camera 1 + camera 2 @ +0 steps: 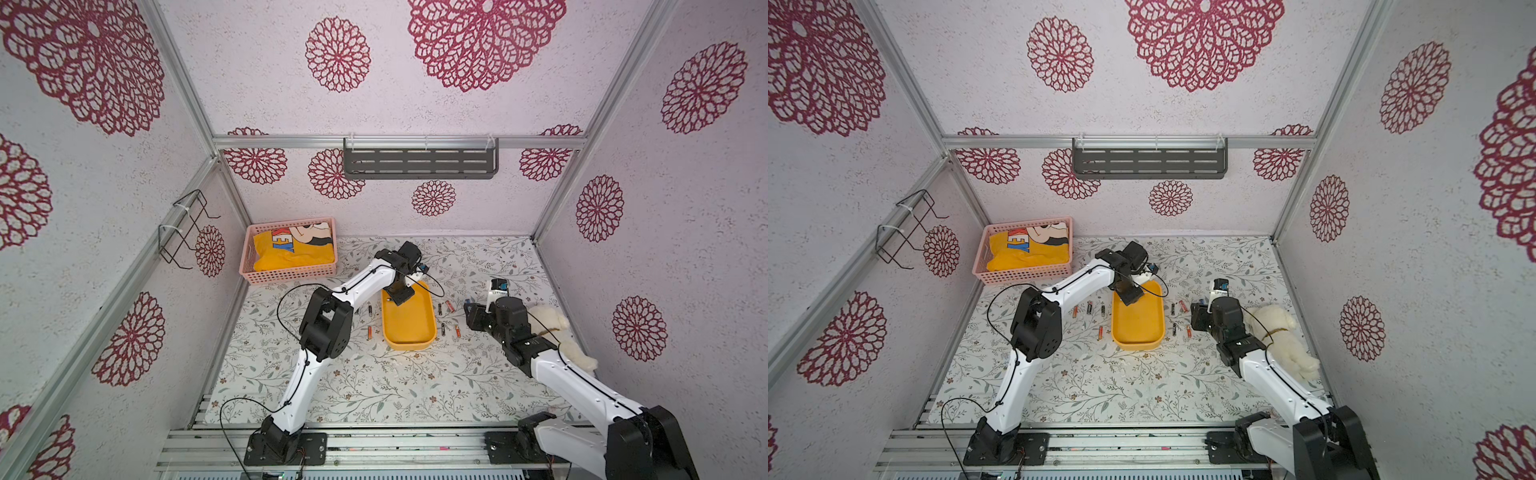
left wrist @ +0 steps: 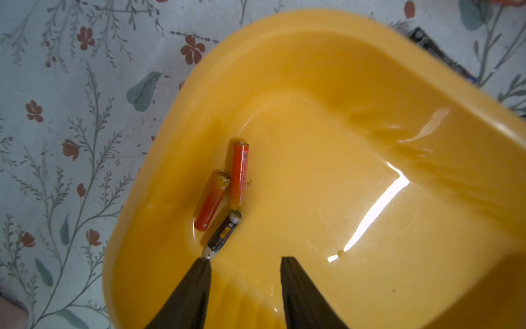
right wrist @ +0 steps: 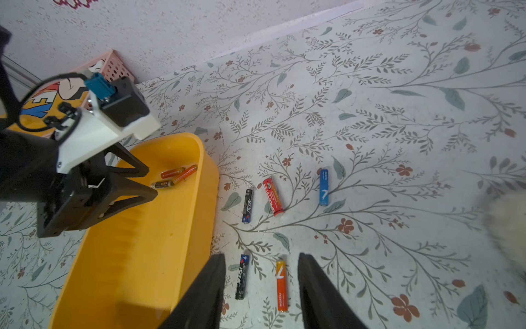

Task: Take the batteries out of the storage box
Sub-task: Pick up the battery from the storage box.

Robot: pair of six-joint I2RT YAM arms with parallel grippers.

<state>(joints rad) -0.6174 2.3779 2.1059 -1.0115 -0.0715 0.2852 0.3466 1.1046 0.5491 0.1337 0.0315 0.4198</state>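
The yellow-orange storage box [image 1: 409,332] [image 1: 1138,332] sits mid-table. In its far end lie three batteries: two orange ones [image 2: 240,175] [image 2: 212,200] and a black one [image 2: 222,235]. My left gripper [image 2: 246,259] reaches into that end, open and holding nothing. Its fingertips are still above the batteries. My right gripper [image 3: 262,256] hovers open over the table right of the box, above a black battery [image 3: 242,276] and an orange one [image 3: 281,284]. Black [image 3: 247,205], red [image 3: 272,196] and blue [image 3: 323,187] batteries lie farther out. More batteries [image 1: 369,331] lie left of the box.
A pink lattice basket [image 1: 291,274] with yellow cloth stands at the back left. A white plush toy [image 1: 1283,340] lies by the right wall behind my right arm. A dark shelf [image 1: 419,162] hangs on the back wall, a wire rack [image 1: 187,228] on the left wall.
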